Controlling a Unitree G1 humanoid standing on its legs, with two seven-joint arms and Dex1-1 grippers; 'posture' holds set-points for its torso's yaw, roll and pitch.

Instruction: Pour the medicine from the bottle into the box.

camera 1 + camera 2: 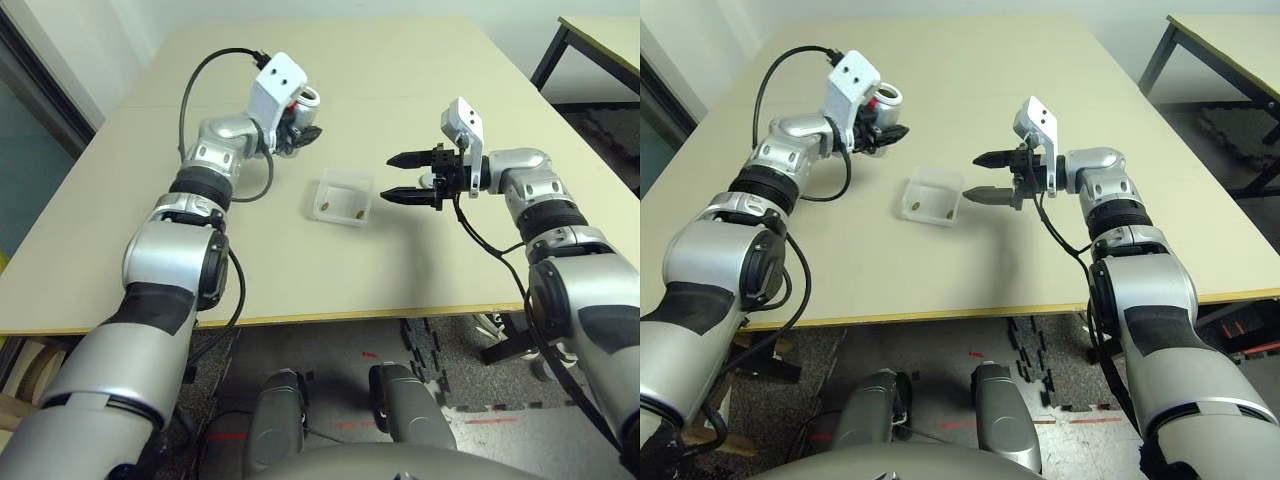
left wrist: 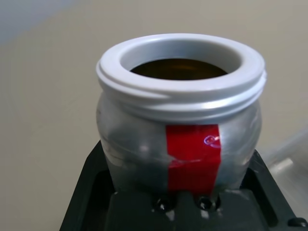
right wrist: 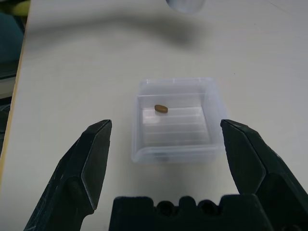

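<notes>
Clear plastic box on the tabletop holds two pills; left gripper clamps the uncapped bottle upright, right gripper spread wide beside the box.

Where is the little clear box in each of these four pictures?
Left eye view: the box sits mid-table between the two arms.
Right eye view: same spot, box left of centre.
Left wrist view: only a pale blur at the right edge, unclear.
Right wrist view: box centred.
Shared landmark: a brown pill inside it.
</notes>
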